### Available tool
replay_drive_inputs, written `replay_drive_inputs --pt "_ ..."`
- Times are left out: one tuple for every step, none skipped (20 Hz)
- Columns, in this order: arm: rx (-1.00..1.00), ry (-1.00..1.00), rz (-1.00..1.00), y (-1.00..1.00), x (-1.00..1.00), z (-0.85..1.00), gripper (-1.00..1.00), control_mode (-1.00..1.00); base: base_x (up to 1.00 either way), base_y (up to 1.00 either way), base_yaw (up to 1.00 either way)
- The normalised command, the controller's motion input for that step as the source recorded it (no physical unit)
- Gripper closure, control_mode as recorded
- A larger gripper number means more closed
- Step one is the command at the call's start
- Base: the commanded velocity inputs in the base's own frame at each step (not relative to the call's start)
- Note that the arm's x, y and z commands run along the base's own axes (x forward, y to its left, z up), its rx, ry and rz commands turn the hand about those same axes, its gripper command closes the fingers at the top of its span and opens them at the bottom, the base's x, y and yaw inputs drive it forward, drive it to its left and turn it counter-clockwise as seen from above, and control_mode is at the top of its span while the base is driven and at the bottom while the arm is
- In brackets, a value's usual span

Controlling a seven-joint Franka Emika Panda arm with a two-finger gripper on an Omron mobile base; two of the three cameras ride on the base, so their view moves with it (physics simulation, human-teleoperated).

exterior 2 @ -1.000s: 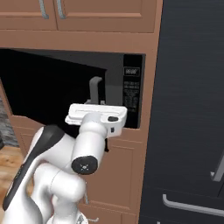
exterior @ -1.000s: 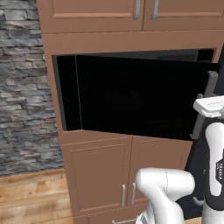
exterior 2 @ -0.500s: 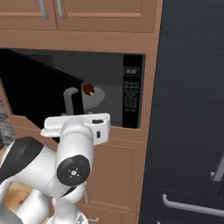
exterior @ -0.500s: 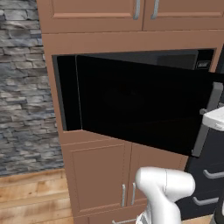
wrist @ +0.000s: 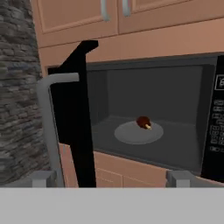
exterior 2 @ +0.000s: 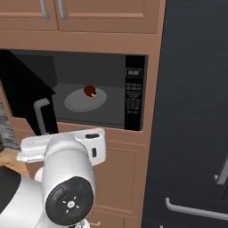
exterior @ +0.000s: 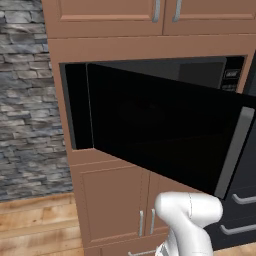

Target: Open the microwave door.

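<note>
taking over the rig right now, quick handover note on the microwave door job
Gripper: open, holding nothing; the door's grey handle stands just off its left finger, contact unclear.
Microwave door: swung well out on its left hinge.
Microwave: cavity open to view, a small brown food item on the round plate.
Done: door is open wide.
Left: probably only backing the arm away; push the door wider if needed.

The white arm rises low in both base views, its wrist turned level. The gripper (wrist: pixel 111 178) faces forward, its 2 fingertips (wrist: pixel 43 178) spread wide apart, holding nothing.
</note>
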Motion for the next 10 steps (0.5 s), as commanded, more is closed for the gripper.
replay_drive_inputs --pt "0.18 -0.16 0.04 -0.59 0.00 0.01 -1.00 -1.00 0.00 0.00 0.00" --pt "0.22 -0.17 0.07 -0.64 0.00 0.00 -1.00 -1.00 0.00 0.00 0.00" --pt "0.24 -0.16 0.09 -0.67 0.00 0.04 -1.00 -1.00 0.00 0.00 0.00" --pt "0.27 -0.11 0.10 -0.66 0.00 0.04 -1.00 -1.00 0.00 0.00 0.00" --pt "0.29 -0.09 0.10 -0.63 0.00 0.03 -1.00 -1.00 0.00 0.00 0.00" --pt "0.30 -0.05 0.10 -0.56 0.04 0.00 -1.00 -1.00 0.00 0.00 0.00" --pt "0.33 -0.01 0.09 -0.49 0.17 0.00 -1.00 -1.00 0.00 0.00 0.00" --pt "0.32 0.00 0.10 -0.31 0.39 0.00 -1.00 -1.00 0.00 0.00 0.00" --pt "0.29 0.00 0.11 -0.23 0.44 0.00 -1.00 -1.00 0.00 0.00 0.00" --pt "0.22 0.00 0.09 -0.09 0.49 0.00 -1.00 -1.00 0.00 0.00 0.00"
